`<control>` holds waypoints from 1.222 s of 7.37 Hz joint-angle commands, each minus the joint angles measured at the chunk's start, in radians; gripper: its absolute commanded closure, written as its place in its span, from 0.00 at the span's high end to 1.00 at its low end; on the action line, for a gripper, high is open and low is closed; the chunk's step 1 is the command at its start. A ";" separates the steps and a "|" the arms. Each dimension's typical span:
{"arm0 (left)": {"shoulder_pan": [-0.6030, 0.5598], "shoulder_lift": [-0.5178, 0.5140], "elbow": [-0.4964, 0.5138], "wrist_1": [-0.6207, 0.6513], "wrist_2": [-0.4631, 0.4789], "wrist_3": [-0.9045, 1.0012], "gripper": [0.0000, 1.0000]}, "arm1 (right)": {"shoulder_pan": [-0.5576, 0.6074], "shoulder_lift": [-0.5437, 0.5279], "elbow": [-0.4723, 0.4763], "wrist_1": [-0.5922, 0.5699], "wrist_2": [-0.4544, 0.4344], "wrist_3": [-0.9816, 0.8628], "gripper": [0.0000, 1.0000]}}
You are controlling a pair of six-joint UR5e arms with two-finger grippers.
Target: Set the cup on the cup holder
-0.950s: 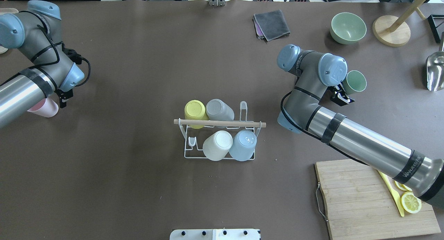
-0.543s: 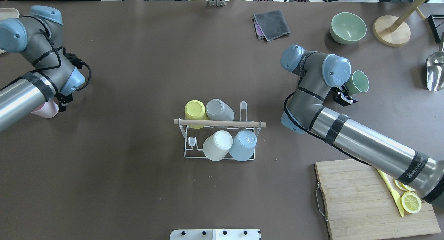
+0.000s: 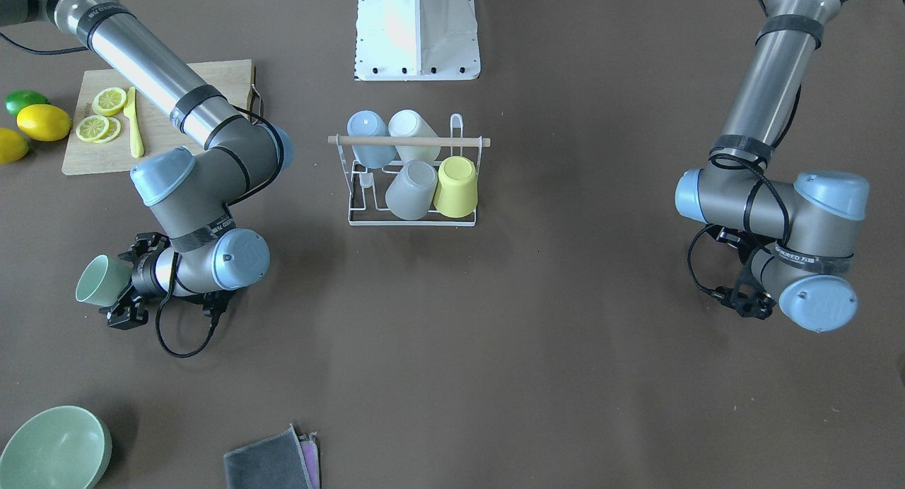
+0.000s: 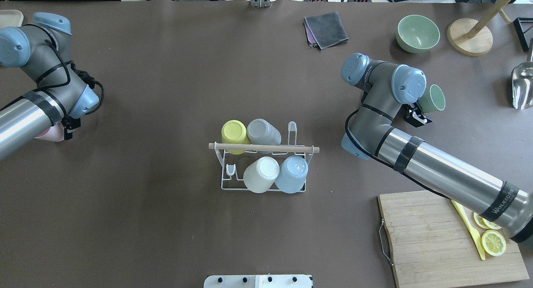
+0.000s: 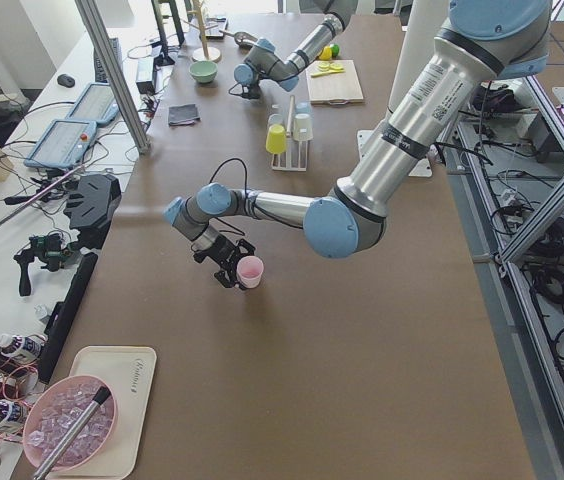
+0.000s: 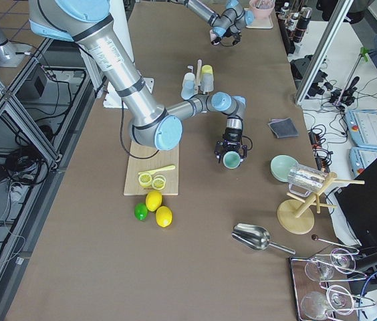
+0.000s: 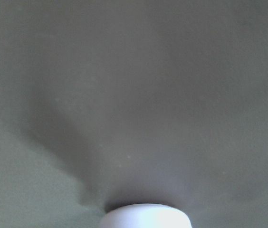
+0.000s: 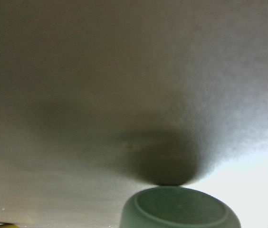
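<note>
The cup holder (image 4: 266, 148), a white wire rack with a wooden rod on top, stands mid-table and carries a yellow, a grey, a white and a blue cup upside down on its prongs. My right gripper (image 3: 117, 285) is open around a green cup (image 4: 434, 98) lying sideways just above the table, right of the rack. My left gripper (image 5: 236, 271) is open around a pink cup (image 5: 251, 270) low over the table far to the left. In the overhead view the arm hides most of the pink cup (image 4: 45, 134). Both wrist views show a cup's closed bottom.
A cutting board (image 4: 433, 242) with lemon slices and a yellow knife lies at the near right. A green bowl (image 4: 417, 33), a folded grey cloth (image 4: 326, 29), a wooden stand base (image 4: 469, 36) and a metal scoop (image 4: 522, 86) sit along the far right.
The left arm has drawn a little further left over the pink cup, which is now more hidden under it. The right arm has shifted slightly right with the green cup.
</note>
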 commanded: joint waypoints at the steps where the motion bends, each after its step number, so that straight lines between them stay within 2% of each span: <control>1: 0.000 0.001 -0.002 0.000 0.000 0.001 0.74 | -0.001 -0.040 0.040 0.025 -0.001 0.001 0.72; 2: 0.000 0.001 -0.002 0.002 0.000 0.001 0.48 | -0.001 -0.042 0.040 0.026 -0.003 0.001 0.50; 3: -0.001 0.002 -0.008 0.017 0.000 0.001 0.23 | -0.002 -0.040 0.040 0.026 -0.004 0.003 0.14; 4: -0.004 0.002 -0.047 0.083 -0.001 0.001 0.09 | -0.001 -0.037 0.039 0.025 -0.009 0.000 0.00; 5: -0.005 0.002 -0.095 0.132 0.000 0.001 0.02 | -0.002 -0.036 0.040 0.023 -0.011 0.000 0.00; 8: -0.073 0.002 -0.193 0.201 0.025 0.032 0.00 | -0.004 -0.031 0.039 0.020 -0.027 -0.002 0.00; 9: -0.078 -0.007 -0.292 0.206 0.139 0.032 0.00 | -0.002 -0.031 0.037 0.020 -0.038 -0.002 0.00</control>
